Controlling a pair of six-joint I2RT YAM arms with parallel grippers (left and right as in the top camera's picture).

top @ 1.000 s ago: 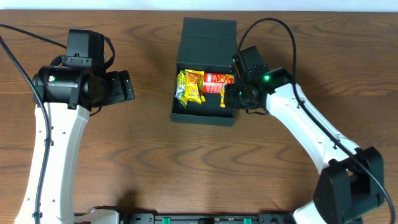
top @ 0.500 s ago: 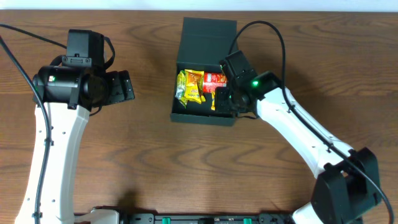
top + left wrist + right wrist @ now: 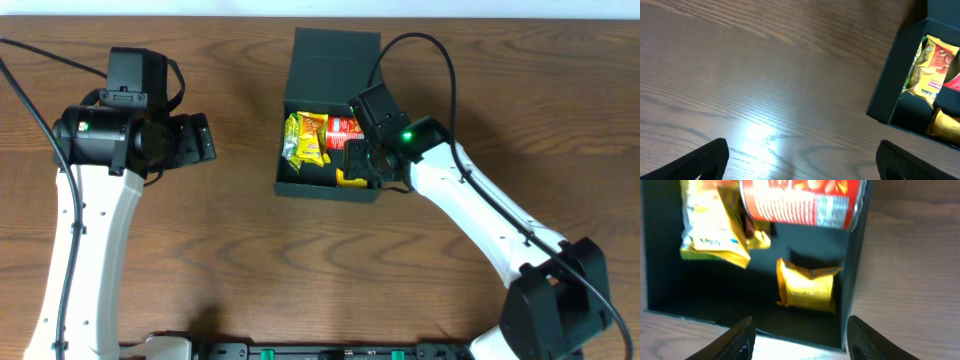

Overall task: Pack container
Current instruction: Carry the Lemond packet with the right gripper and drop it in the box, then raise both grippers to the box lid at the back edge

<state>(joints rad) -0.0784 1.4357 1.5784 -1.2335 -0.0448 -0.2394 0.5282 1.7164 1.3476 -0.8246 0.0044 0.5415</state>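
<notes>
Orange snack packet (image 3: 807,286) lies free below the open right fingers (image 3: 740,341), which may clip the container (image 3: 330,60) at its near wall on lifting out and shove it; left fingers (image 3: 707,159) open too.

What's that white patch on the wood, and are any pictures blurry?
Left wrist view: the patch is light glaring off the table. Right wrist view: soft, the orange packet's print unreadable in the dark box. Overhead view: sharp, evenly lit.
</notes>
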